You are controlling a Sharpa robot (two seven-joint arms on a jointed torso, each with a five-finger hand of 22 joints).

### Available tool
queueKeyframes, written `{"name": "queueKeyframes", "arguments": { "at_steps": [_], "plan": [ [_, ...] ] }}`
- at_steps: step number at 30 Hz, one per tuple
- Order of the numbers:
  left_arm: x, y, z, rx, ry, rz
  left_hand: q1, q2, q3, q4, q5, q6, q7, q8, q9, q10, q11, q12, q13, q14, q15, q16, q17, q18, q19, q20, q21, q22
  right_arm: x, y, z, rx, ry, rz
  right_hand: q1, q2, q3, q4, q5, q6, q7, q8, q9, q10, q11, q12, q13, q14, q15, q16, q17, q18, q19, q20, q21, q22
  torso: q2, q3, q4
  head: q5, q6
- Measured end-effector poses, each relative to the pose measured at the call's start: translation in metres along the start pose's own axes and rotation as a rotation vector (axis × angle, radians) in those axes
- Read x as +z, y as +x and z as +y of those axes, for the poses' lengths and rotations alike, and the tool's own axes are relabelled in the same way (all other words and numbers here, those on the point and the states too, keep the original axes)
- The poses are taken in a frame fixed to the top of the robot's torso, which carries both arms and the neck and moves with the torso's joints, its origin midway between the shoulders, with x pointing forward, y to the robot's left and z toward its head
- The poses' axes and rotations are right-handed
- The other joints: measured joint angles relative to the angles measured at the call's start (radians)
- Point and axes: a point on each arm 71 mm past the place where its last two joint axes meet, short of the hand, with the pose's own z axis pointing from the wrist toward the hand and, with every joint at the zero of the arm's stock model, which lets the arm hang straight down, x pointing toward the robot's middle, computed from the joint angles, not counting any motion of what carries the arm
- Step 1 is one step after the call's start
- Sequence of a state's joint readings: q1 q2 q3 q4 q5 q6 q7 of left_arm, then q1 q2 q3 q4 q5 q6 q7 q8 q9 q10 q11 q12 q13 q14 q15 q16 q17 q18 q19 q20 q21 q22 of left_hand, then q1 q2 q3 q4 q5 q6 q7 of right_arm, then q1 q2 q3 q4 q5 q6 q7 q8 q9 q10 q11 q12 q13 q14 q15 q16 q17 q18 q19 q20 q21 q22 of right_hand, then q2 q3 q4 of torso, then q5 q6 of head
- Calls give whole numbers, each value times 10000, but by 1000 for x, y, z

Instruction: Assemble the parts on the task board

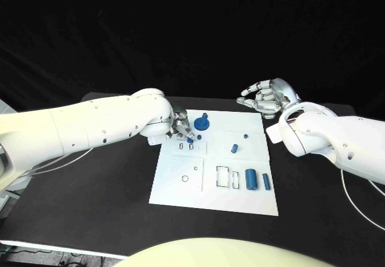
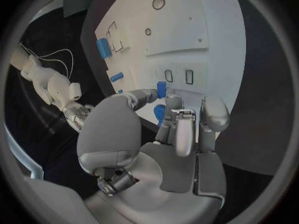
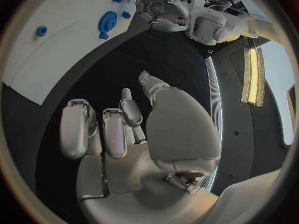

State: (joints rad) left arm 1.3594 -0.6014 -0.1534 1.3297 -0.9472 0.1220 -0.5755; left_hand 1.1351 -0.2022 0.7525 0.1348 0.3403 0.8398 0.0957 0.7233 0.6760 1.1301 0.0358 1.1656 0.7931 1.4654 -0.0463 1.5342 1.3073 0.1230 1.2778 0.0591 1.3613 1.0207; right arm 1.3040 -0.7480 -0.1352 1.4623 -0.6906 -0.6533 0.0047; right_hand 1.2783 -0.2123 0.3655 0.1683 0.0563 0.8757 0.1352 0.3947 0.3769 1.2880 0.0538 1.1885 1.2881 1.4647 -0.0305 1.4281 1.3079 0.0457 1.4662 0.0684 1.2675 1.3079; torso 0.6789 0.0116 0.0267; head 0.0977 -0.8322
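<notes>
The white task board (image 1: 181,189) lies mid-table. My left hand (image 1: 179,125) hovers at its far left part and pinches a small blue peg (image 2: 161,88) between thumb and a finger, just above two small slots (image 2: 179,76). A blue round wheel part (image 1: 201,123) stands right beside that hand. A small blue part (image 1: 234,148) sits near the board's middle right. A blue cylinder (image 1: 251,178) and a short blue bar (image 1: 265,181) lie at the near right, beside rectangular outlines (image 1: 227,177). My right hand (image 1: 268,95) hangs beyond the board's far right corner, fingers loosely bent, holding nothing.
The black table (image 1: 96,211) surrounds the board, with bare room on the near left and near right. White cables (image 1: 56,164) trail off the left side. A small ring hole (image 1: 185,179) marks the board's near left quarter.
</notes>
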Motion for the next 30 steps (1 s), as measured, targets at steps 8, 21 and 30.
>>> {"name": "queueKeyframes", "arguments": {
  "at_steps": [8, 21, 30],
  "plan": [
    [2, 4, 0, 227, -99, 47, -13, -117, 0, 0, 346, 61, -31, 3, 0, 104, -33, 39, 65, 36, -35, 0, 0, -1, 53, -53, 47, 115, 0, 1, -1, 9, 15, 19, 0, 0, 0, 0, 0, 0, 0, 0, 0, 0, 0, 0, 0, 0, 0, 0, -1, 0, 0, 0, 0, -2, 5, -2, 0, 6, -57],
    [6, 10, 2, 321, -275, 321, -45, -148, 0, 0, 405, 134, -34, 3, 1, 129, -56, 39, 76, 37, -34, 0, 8, 0, 52, -52, 47, 119, 0, 2, -1, 11, 25, 29, 0, 0, -28, 28, 0, 0, 0, 0, 1, 0, 0, 0, 0, 0, 0, 0, -2, 0, 0, 0, 1, -3, 2, -7, 2, 22, -79],
    [9, 14, 2, 248, -316, 418, -45, -147, 0, 0, 464, 166, -66, -9, 1, 196, -55, 38, 94, 11, -60, 39, 7, 0, 52, -52, 47, 134, 0, 3, -2, 14, 17, 33, 0, 0, -28, 28, 0, 0, 0, 0, 1, 0, 0, 0, -14, 0, 0, 0, -3, 0, 0, 0, 1, -4, 2, -8, 8, 2, -98]
  ]
}}
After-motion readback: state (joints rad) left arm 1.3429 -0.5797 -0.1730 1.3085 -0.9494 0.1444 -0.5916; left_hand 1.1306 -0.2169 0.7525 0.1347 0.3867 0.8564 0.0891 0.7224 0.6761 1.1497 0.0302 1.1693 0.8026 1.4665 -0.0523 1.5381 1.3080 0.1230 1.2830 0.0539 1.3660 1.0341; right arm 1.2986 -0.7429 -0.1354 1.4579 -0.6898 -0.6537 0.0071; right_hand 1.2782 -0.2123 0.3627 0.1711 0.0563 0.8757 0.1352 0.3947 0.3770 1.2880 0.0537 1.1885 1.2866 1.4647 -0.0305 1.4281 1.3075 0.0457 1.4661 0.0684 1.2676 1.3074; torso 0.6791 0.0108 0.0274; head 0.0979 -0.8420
